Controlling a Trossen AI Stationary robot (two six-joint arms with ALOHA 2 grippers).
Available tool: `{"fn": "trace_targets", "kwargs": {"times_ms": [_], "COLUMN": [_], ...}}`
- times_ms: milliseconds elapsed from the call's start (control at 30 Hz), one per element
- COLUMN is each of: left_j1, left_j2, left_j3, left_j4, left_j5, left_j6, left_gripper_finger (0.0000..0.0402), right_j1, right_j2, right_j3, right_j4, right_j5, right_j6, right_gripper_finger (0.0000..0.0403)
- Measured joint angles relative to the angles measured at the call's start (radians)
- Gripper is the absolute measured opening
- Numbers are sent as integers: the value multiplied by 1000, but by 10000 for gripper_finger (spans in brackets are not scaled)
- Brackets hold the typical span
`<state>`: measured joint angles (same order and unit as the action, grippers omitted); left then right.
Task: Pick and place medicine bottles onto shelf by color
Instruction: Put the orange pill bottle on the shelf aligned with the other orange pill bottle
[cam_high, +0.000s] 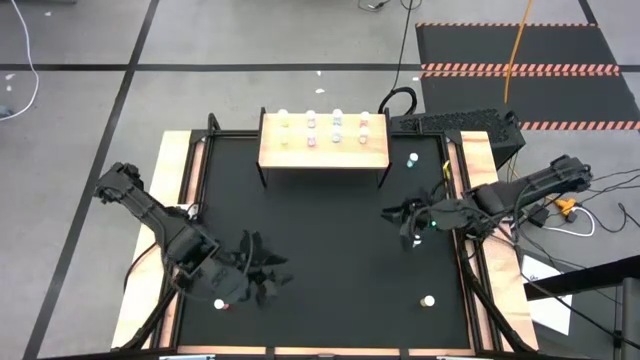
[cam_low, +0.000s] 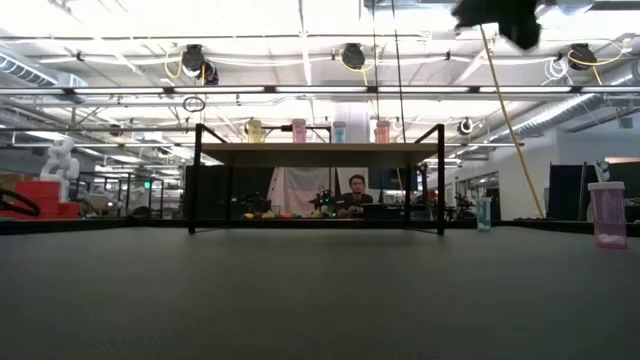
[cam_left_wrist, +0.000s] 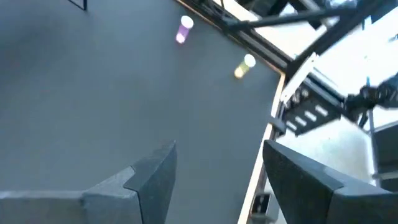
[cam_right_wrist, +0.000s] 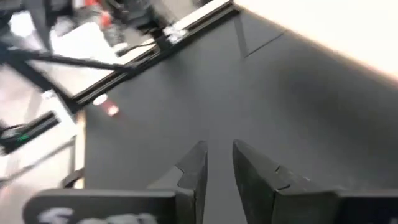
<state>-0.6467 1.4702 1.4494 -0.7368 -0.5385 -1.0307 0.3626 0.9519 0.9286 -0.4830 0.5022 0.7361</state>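
The light-wood shelf (cam_high: 323, 150) stands at the table's far middle on black legs, with several bottles (cam_high: 336, 125) upright on its top; the shelf also shows in the low view (cam_low: 315, 155). Loose bottles stand on the black table: a blue-green one (cam_high: 412, 159) right of the shelf, a pale one (cam_high: 428, 300) near right, a pink one (cam_high: 220, 304) near left. My left gripper (cam_high: 268, 272) is open and empty at the near left, beside the pink bottle. My right gripper (cam_high: 398, 214) hangs over the table's right half, empty, with only a narrow gap between its fingers (cam_right_wrist: 219, 168).
Wooden side strips (cam_high: 182, 170) and black rails border the table. In the left wrist view, between the wide-open fingers (cam_left_wrist: 152, 180), two bottles (cam_left_wrist: 184, 28) (cam_left_wrist: 244, 65) stand near the table's edge. A person (cam_low: 357, 190) sits beyond the shelf. Bare black mat (cam_high: 330, 250) lies between the arms.
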Motion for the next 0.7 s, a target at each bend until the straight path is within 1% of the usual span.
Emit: {"fn": "trace_targets", "kwargs": {"times_ms": [133, 200, 267, 333, 400, 467, 500, 567, 633, 700], "left_j1": [-83, -124, -153, -164, -158, -143, -133, -119, -114, -122], "left_j2": [0, 0, -1, -1, -1, -1, -1, 0, 0, 0], "left_j3": [0, -1, -17, -48, -89, -141, -168, -210, -223, -222], "left_j4": [-40, -53, -38, 5, 81, 192, 251, 337, 333, 266], "left_j5": [-57, -113, -157, -159, -145, -111, -74, 31, 147, 234], "left_j6": [-49, -49, -8, 57, 125, 185, 202, 231, 228, 144], "left_gripper_finger": [239, 239, 239, 239, 239, 239, 239, 239, 239, 239], "right_j1": [15, 27, 41, 61, 89, 115, 127, 147, 168, 188], "right_j2": [124, 184, 229, 270, 314, 360, 383, 421, 451, 471], "right_j3": [253, 333, 356, 356, 349, 336, 331, 323, 323, 322], "right_j4": [-259, -316, -271, -152, -36, 50, 89, 139, 165, 187], "right_j5": [83, 113, 138, 149, 150, 153, 153, 149, 137, 123], "right_j6": [11, 30, 33, 15, -19, -27, -28, -42, -54, -57], "right_gripper_finger": [64, 63, 63, 63, 63, 63, 63, 63, 63, 63]}}
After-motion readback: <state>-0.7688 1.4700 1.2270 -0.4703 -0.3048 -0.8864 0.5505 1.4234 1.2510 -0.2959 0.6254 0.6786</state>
